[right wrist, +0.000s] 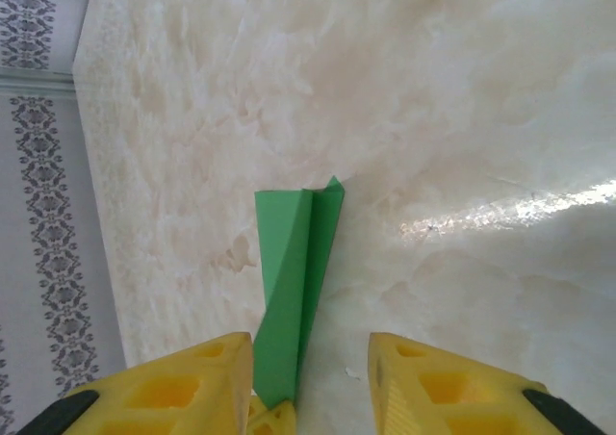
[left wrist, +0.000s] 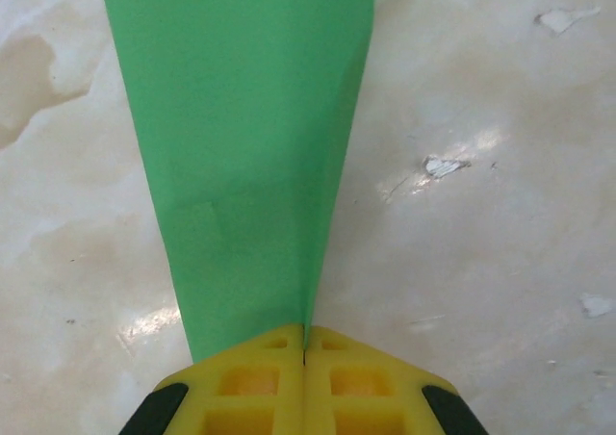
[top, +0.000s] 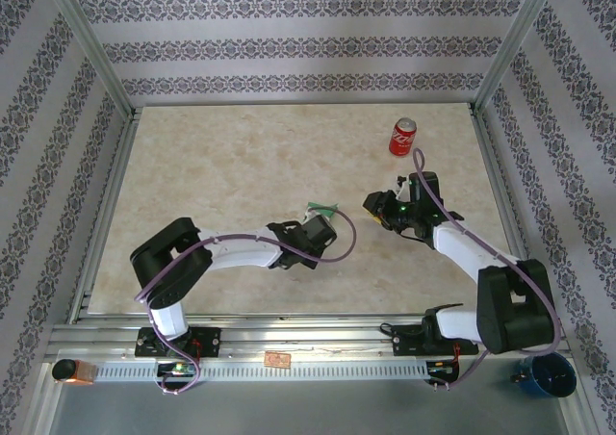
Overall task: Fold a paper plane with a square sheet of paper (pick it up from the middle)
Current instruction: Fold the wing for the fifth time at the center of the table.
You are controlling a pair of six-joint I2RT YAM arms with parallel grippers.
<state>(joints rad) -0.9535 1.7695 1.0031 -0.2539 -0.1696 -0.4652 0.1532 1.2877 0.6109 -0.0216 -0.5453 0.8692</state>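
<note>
well, our left tool (left wrist: pixel 304 358) pinches the paper plane (left wrist: pixel 241 146) while our right tool (right wrist: pixel 310 346) waits with jaws apart, so we could crumple it by tugging.

My bench (top: pixel 241 175) is a pale beige slab, marbled in cloudy patches and glossy enough to throw back the light. Small white chips (left wrist: pixel 443 166) fleck its surface. One red soda can (top: pixel 402 137) stands on it at about one o'clock from the middle, close to the far edge, nearer the right side than the left.
</note>
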